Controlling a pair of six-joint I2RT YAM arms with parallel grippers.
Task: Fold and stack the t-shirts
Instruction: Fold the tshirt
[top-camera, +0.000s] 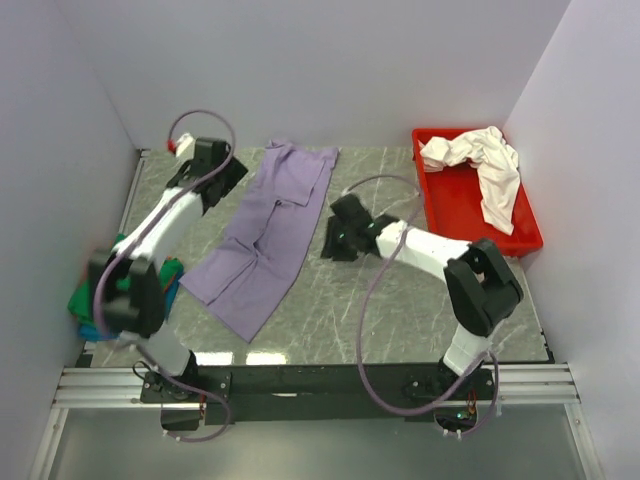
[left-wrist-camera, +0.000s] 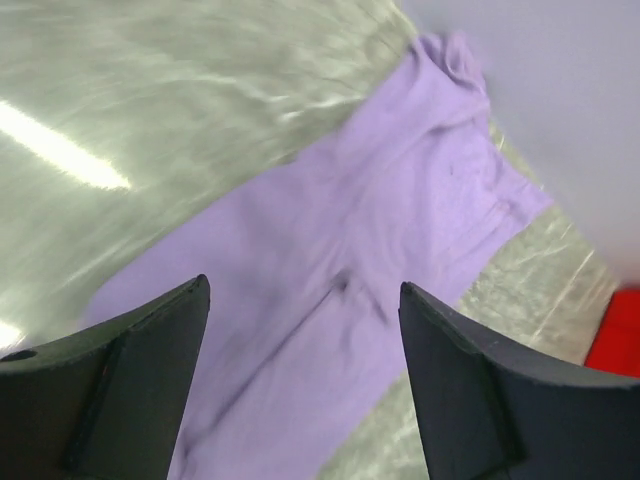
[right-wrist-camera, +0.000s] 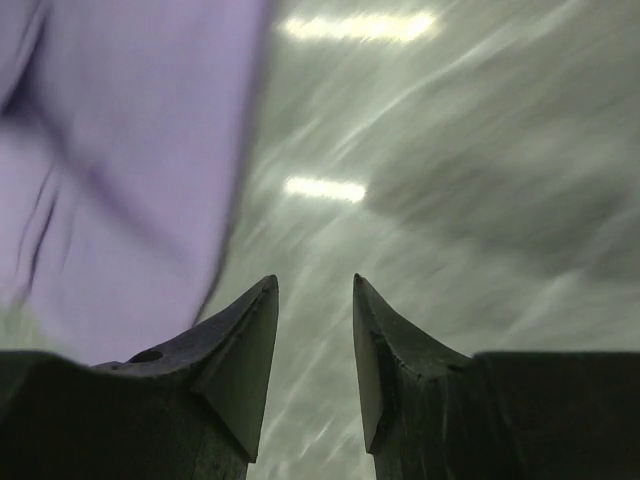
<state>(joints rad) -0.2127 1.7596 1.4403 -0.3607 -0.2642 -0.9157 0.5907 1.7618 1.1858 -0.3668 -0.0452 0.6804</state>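
Clearly, the purple shirt (left-wrist-camera: 400, 200) lies flat on the tabletop (top-camera: 400, 310) below the left tool (left-wrist-camera: 305, 290) and left of the right tool (right-wrist-camera: 315, 285). Both tools stand apart, empty. The cloth looks light and limp, best pinched at an edge.

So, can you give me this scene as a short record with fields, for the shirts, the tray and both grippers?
lavender shirt: laid out long on the table's middle
white shirt: crumpled in the red tray, far right
green and blue shirts: pile at left edge, under the left arm
left gripper: open, empty, near the lavender shirt's far end
right gripper: open, empty, beside its right edge
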